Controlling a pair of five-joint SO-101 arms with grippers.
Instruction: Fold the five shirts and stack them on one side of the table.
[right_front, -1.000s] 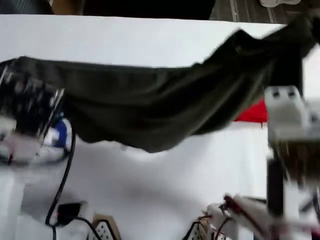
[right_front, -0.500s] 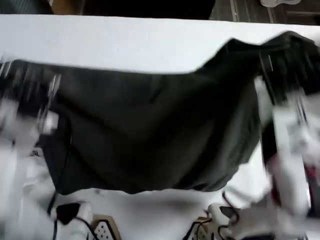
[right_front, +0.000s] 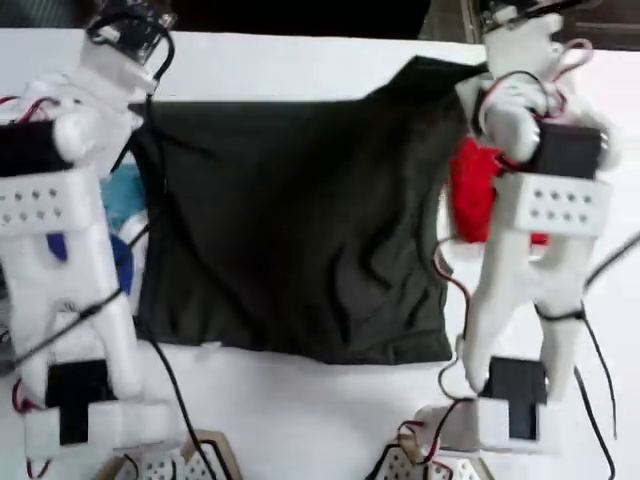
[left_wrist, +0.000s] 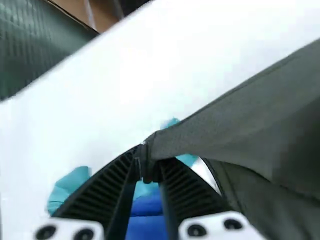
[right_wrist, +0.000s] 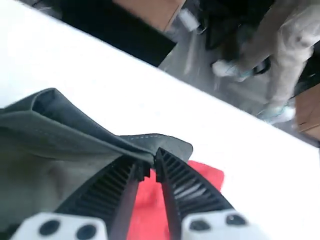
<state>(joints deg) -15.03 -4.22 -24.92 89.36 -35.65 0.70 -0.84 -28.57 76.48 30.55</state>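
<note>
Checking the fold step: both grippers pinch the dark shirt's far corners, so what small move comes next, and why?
Probably keep both shut and draw the far edge back toward the near side: the dark shirt already lies spread on the table, with the left gripper and right gripper shut on its corners.

Robotics lab or workshop, by the look. White table (right_front: 300, 410), loose cables (right_front: 163, 362), perforated boards (right_front: 205, 462) at its near edge. Brown box (right_wrist: 150, 10) beyond.
</note>
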